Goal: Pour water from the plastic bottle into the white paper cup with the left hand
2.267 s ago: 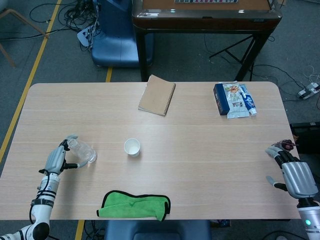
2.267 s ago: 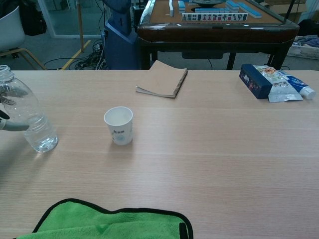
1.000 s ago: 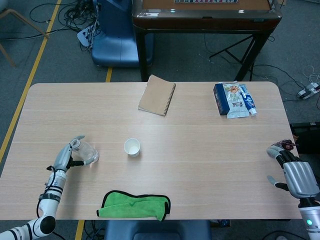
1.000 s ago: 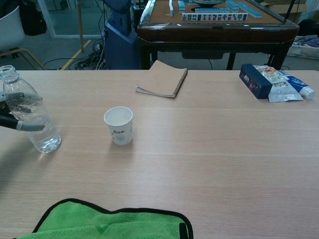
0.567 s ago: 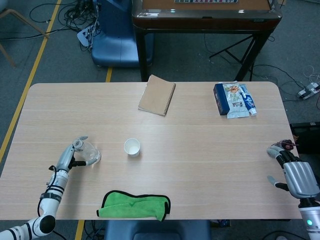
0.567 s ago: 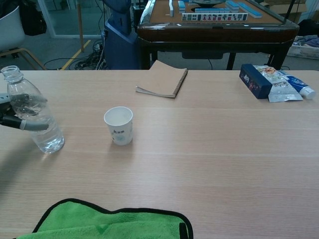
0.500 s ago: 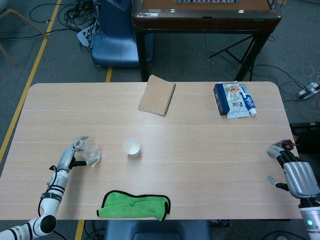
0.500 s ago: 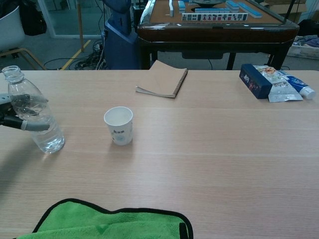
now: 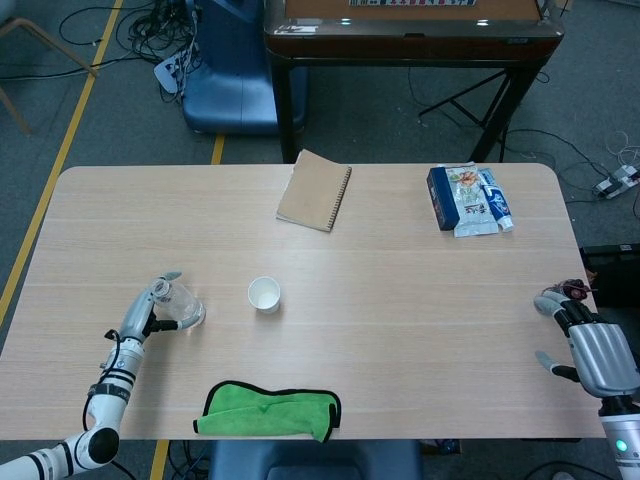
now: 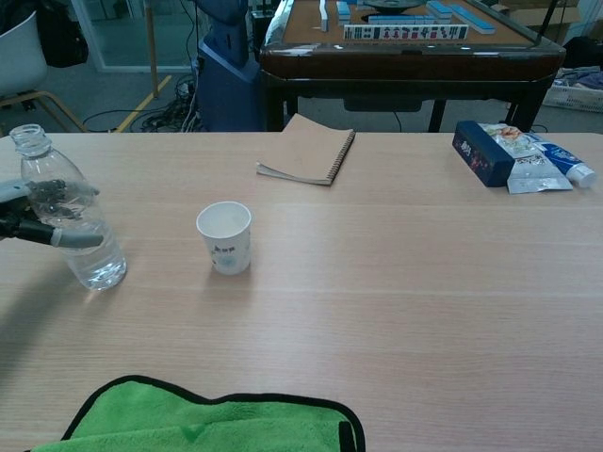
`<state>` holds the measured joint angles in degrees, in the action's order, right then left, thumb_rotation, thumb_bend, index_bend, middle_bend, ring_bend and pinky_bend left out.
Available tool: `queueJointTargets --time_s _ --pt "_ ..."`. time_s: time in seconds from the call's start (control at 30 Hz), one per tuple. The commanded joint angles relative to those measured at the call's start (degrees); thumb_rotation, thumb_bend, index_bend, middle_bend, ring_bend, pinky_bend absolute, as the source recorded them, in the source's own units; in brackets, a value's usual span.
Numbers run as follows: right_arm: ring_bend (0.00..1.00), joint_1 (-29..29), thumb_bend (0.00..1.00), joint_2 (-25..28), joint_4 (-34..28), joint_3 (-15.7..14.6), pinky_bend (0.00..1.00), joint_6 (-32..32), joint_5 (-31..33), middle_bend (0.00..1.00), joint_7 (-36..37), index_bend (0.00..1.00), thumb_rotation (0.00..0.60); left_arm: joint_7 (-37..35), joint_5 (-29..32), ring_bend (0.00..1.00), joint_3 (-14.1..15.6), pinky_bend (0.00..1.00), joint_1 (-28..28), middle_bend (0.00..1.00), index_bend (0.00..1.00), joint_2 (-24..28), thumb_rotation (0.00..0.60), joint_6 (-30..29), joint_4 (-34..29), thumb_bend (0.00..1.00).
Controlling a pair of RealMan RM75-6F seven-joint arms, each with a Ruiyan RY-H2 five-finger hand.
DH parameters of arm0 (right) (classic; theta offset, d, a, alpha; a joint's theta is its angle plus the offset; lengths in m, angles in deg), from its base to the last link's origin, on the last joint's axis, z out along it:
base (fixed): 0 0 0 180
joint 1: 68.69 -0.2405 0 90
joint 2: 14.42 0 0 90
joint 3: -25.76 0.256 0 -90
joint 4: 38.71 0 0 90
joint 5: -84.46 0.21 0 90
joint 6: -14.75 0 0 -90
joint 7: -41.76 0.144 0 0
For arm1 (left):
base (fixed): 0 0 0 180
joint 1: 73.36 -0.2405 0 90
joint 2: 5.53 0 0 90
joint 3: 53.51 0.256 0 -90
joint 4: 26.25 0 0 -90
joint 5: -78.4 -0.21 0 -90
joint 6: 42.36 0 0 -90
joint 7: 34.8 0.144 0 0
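Bottle (image 10: 71,212) and left hand (image 9: 140,315) had drifted toward three o'clock over the last two seconds or so, closing part of the distance to the white paper cup (image 10: 224,237). The plastic bottle stood upright with its cap off and its base apparently on or barely above the table (image 9: 400,300), which suggested a slide or low carry rather than a lift. The left hand's fingers (image 10: 66,191) were wrapped round the bottle's middle, gripping it. The cup sat untouched at three o'clock from the bottle, still well apart from it, so the pour had not begun; I judged the task to be in its approach stage, with lifting and tilting yet to come.

The right hand (image 9: 590,345) lay at the table's three o'clock edge, holding nothing, fingers loosely spread, in the same place as before.

The head view showed both arms, the full table and the green cloth (image 9: 268,410) at six o'clock, but rendered the bottle as a small clear blur. The chest view showed what it could not: the open neck, a little water low in the bottle, the fingers across the clear wall and the cup's empty interior. It cut off most of the left hand and missed the right hand entirely.
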<state>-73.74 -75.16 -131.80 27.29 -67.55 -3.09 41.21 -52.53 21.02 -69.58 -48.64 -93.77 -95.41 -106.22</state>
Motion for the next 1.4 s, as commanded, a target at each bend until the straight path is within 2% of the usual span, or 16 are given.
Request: queueJointTargets --time_s 0.03,0.4,0.6,1.0,1.4 --pt "0.22 0.01 0.17 0.03 -0.01 0.0 0.47 -0.01 -0.01 0.21 0.04 0.23 0.6 -0.6 -0.28 0.15 -0.08 0.23 -0.09 0.15 0.19 -0.23 0.6 -0.17 0.2 0.0" --pt "0.22 0.0 0.17 0.01 0.07 0.05 0.47 0.03 0.04 0.21 0.16 0.23 0.6 -4.43 -2.39 0.22 -0.14 0.24 -0.29 0.25 0.29 -0.19 0.6 0.42 0.7 0.0" --pt "0.22 0.02 0.17 0.06 0.11 0.1 0.47 0.0 0.1 0.21 0.32 0.23 0.6 -6.26 -3.34 0.24 0.0 0.35 -0.2 0.26 0.31 -0.09 0.6 1.2 1.26 0.0" --pt "0.22 0.09 0.17 0.24 0.04 0.14 0.47 -0.13 0.07 0.21 0.63 0.23 0.6 -8.87 -5.47 0.3 0.35 0.41 -0.22 0.31 0.36 -0.27 0.6 1.11 2.15 0.0" --pt "0.22 0.11 0.17 0.24 0.0 0.15 0.47 -0.11 0.11 0.21 0.58 0.23 0.6 -10.34 -8.14 0.41 0.87 0.51 -0.48 0.43 0.48 -1.03 0.6 -1.1 3.16 0.0"
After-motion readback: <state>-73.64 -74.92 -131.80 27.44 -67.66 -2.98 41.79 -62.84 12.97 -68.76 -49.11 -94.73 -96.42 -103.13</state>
